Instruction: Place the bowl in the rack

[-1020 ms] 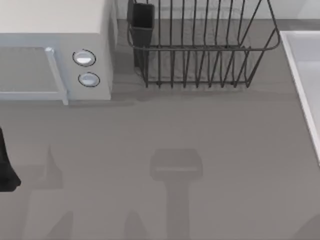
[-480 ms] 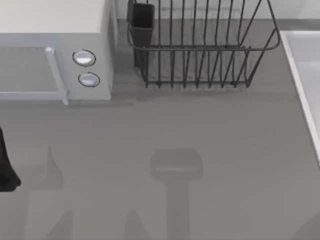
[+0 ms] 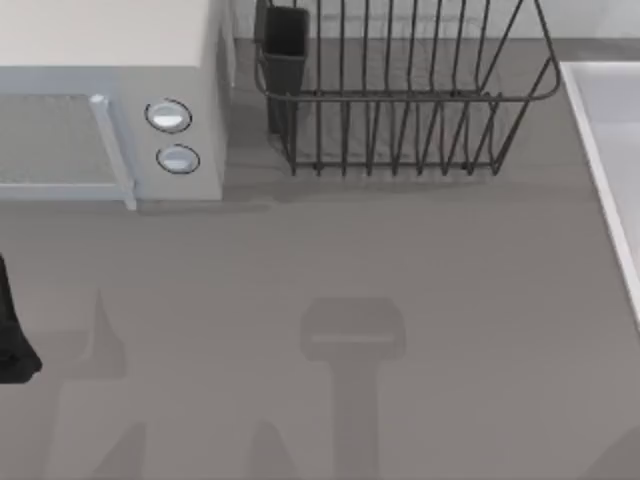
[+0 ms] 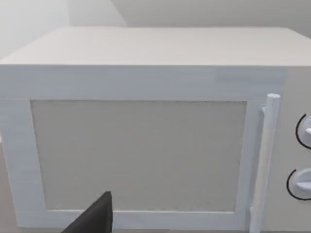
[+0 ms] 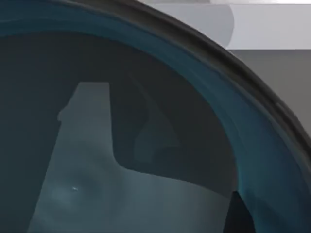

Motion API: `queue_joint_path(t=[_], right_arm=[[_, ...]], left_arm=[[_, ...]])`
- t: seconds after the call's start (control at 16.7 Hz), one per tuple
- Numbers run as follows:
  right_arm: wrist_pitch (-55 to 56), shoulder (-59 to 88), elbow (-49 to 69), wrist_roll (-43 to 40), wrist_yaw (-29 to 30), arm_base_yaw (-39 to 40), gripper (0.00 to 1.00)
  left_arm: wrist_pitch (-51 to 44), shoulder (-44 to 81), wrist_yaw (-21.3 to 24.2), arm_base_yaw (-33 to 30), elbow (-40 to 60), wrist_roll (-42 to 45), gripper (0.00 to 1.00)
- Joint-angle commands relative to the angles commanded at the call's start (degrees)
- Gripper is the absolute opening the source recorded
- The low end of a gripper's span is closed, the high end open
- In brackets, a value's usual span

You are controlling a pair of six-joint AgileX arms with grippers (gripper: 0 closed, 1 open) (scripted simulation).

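A dark blue-rimmed bowl is seen very close in the right wrist view, its inside facing the camera, with a pale counter edge beyond it. Whether the right gripper has a hold on the bowl, or how far its claw is spread, cannot be told; no finger can be clearly made out there. In the top view, the wire dish rack stands at the far side of the table, with its dark utensil cup at the corner nearest the white microwave. The left arm is parked at the table's left edge, its wrist camera facing the microwave door; one dark fingertip is visible, but the claw's opening cannot be judged.

The likely risks are these: the bowl may be caught on the rack's flared rim or thin upright bars if brought in too low, and it may be tipped or dropped if the hold on its rim is shallow.
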Motion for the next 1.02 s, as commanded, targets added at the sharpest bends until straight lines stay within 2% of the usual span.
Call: queue_joint_path(t=[0.6,0.78,1.02], right_arm=[[-0.9,-0.1,0.7,0.1,-0.1,-0.1,0.0],[-6.6,-0.3,6.4,-0.3,-0.2,-0.4,0.0],[-21.8,-1.6,19.0,-0.7,-0.2,-0.6,0.0]], left_arm=[[0.0,0.0,0.0,0.0,0.0,0.0,1.0],[0.0,0.0,0.0,0.0,0.0,0.0,1.0],[0.0,0.0,0.0,0.0,0.0,0.0,1.0]])
